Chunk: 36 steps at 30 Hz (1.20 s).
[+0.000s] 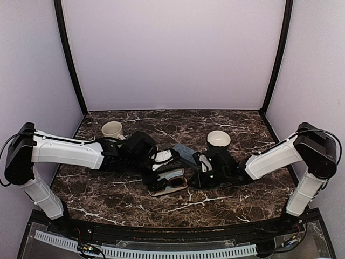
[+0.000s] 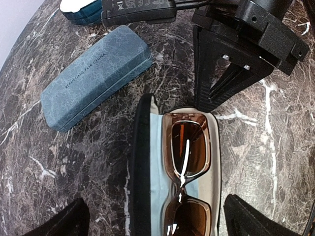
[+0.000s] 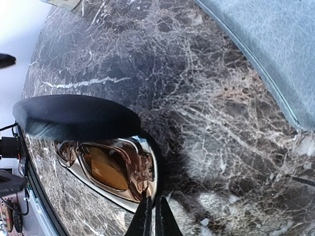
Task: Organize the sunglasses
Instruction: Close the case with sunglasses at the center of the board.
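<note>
While 1 pair of sunglasses (image 2: 189,162) lies flat inside the open black case (image 2: 140,162) on the tabletop (image 2: 74,162), lenses facing up, the step in hand is probably closing the lid on this pair; a 2nd pair is not in view. Left hand (image 2: 157,219): fingers spread wide, over the near end of the case, holding nothing. Right hand (image 3: 153,219): fingers pinched together, empty, tips just beside the case rim at one end of the frame; whether they touch it cannot be told. Blue case (image 2: 93,78): shut, lying apart from the black case. Handling, as a judgement: the sunglasses are light, thin and glossy; lenses scratch and smear, hinges bend; grip at the bridge or the frame rim, not on a lens. The case is stiffer; press on its lid (image 3: 74,118) to close it.
</note>
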Each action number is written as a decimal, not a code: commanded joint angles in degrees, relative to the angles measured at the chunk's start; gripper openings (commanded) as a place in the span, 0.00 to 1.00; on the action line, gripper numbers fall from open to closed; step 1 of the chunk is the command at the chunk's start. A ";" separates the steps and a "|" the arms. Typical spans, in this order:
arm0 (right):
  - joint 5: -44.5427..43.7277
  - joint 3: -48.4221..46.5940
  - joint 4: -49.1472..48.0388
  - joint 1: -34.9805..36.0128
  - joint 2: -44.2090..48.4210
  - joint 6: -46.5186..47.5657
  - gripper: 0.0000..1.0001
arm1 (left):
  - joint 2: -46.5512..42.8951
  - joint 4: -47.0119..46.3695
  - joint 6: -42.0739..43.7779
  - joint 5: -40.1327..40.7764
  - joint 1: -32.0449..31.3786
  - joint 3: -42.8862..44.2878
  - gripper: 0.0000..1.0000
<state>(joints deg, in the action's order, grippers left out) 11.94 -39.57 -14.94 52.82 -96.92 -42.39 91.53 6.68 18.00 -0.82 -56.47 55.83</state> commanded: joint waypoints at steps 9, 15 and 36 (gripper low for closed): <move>-0.04 -1.82 -0.05 0.31 -1.42 0.64 0.04 | 0.72 1.32 -4.55 -0.08 -0.84 0.81 0.90; -0.20 -2.49 0.68 0.27 -1.76 0.81 0.03 | 2.71 2.25 -5.52 -0.09 -0.92 2.02 0.74; 0.21 -3.73 0.99 0.27 -2.84 0.18 0.08 | 2.44 2.61 -8.38 -1.39 -1.80 1.92 0.51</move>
<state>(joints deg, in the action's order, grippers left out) 11.88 -41.74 -13.58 52.82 -98.83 -42.26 95.02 8.56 10.20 -0.99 -57.54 56.93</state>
